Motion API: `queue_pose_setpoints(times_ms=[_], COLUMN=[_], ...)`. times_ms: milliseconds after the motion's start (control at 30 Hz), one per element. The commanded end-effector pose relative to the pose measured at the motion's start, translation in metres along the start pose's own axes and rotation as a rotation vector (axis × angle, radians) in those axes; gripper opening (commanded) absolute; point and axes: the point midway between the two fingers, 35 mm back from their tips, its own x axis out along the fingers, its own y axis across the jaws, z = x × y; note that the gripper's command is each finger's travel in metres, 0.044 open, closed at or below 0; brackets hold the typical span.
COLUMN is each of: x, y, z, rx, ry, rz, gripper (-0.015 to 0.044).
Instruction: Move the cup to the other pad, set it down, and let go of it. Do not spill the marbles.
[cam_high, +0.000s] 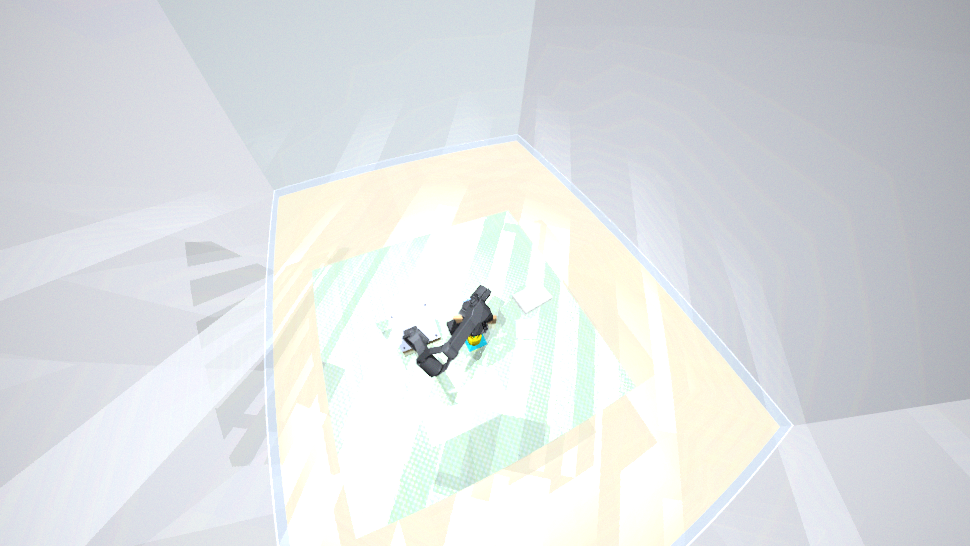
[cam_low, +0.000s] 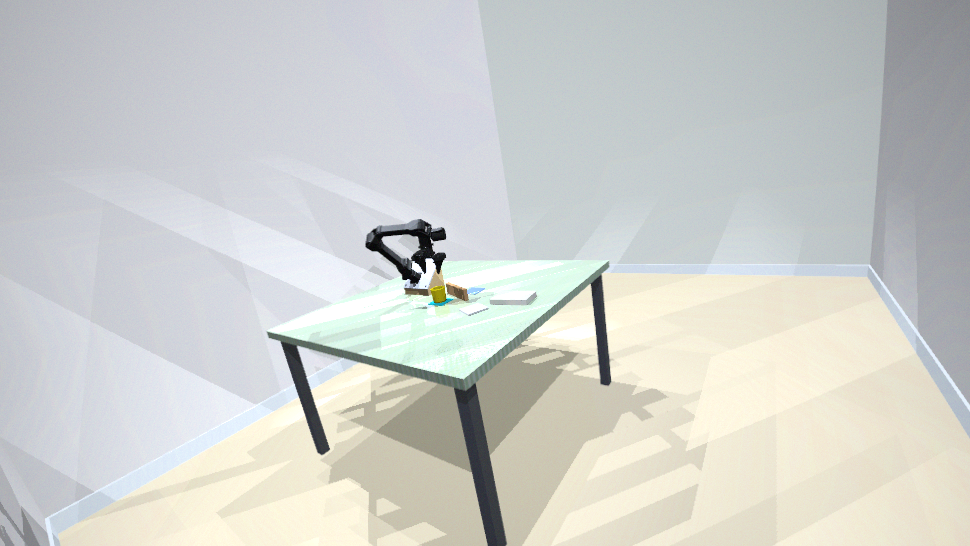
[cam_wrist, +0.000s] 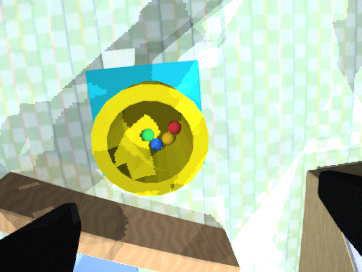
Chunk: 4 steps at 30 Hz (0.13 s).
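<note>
The yellow cup (cam_high: 475, 339) (cam_low: 438, 294) (cam_wrist: 145, 169) stands upright on the cyan pad (cam_high: 479, 347) (cam_wrist: 117, 79). The wrist view looks down into it: a green marble (cam_wrist: 147, 135), a blue marble (cam_wrist: 156, 144), an orange marble (cam_wrist: 167, 138) and a red marble (cam_wrist: 174, 127) lie inside. My gripper (cam_low: 430, 271) (cam_wrist: 202, 200) is wide open and empty, above the cup's level and back from it. The cup is not between the fingers. The other pad, blue (cam_low: 475, 290) (cam_wrist: 106, 264), lies behind a wooden wall and is partly hidden in the wrist view.
The brown wooden wall (cam_low: 457, 291) (cam_wrist: 115, 215) stands close behind the cup. A second wooden piece (cam_low: 437, 278) (cam_wrist: 322, 230) stands near it. A white slab (cam_high: 532, 299) (cam_low: 513, 298) and a thin white tile (cam_low: 473, 309) lie farther along the table (cam_low: 434, 349).
</note>
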Motion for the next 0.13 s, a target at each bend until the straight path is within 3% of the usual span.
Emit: queue_pose_setpoints(times_ms=[0, 100], x=[-0.0073, -0.0047], y=[0.0001, 0.0006], z=[-0.0001, 0.0001], rx=[0.002, 0.0], ry=[0.001, 0.0], rz=[-0.005, 0.002], gripper=[0.044, 0.044])
